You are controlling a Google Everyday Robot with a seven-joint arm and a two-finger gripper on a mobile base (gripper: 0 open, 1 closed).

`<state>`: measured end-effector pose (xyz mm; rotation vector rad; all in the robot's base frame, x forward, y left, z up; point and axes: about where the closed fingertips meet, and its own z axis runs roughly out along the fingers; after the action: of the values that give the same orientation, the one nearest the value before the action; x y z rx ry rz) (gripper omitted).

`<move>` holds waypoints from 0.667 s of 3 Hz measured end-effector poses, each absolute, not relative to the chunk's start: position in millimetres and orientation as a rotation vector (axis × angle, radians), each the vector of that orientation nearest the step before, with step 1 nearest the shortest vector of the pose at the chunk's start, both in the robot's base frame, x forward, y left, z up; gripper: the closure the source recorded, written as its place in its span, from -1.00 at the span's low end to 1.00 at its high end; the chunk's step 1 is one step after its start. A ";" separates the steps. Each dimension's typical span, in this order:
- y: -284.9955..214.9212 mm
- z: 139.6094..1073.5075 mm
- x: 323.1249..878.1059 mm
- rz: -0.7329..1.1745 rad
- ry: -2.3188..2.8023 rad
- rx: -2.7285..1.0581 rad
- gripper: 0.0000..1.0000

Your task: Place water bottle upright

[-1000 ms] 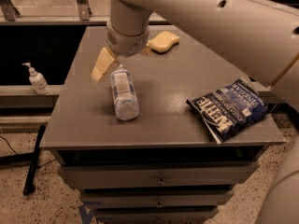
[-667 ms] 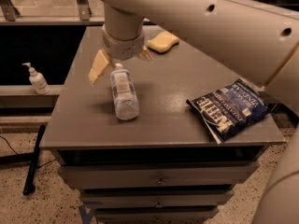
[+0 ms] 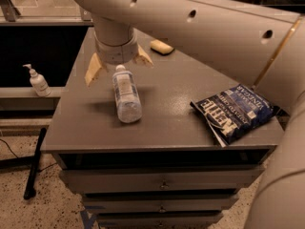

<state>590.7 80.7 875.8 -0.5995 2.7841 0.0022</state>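
Camera view showed the gripper [image 3: 118, 71] low over the grey cabinet top [image 3: 95, 132], its two tan fingers [image 3: 93, 69] spread wide. The water bottle [image 3: 126, 95] lay on its side, its white cap between the open jaws and its body stretching away from them toward the front edge. Contact could not be told. A blue chip bag [image 3: 236, 111] lay well apart from the jaws, a yellow sponge [image 3: 162, 46] near behind them.

1 high view, angled down, claw [image 3: 118, 65] upper left
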 end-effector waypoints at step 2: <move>78.4 853.5 597.9 -0.022 2.824 -0.539 -1.00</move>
<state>597.9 78.4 853.5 -0.5394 2.8239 -0.0222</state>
